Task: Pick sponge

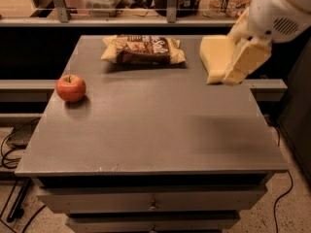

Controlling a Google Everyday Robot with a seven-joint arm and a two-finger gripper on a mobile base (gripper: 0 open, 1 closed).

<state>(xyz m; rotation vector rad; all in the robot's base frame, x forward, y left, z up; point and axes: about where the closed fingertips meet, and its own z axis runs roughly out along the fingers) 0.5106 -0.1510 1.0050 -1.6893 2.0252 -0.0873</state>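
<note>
Single camera, raised, in front of the table (155,130), tilted down and facing the back ledge (146,21). Close in: the tabletop fills most of the frame, with the drawer fronts (153,203) along the bottom. The gripper (226,73), clamped on the sponge (216,55), sits upper right, its arm cropped by the frame edge.

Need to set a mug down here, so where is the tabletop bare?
The front half of the table is bare, and so is the middle, from the apple at the left edge across to the right edge. The back is crowded: the chip bag lies there, and the gripper, jaws shut on the sponge, hangs high over the right side, about midway back.
</note>
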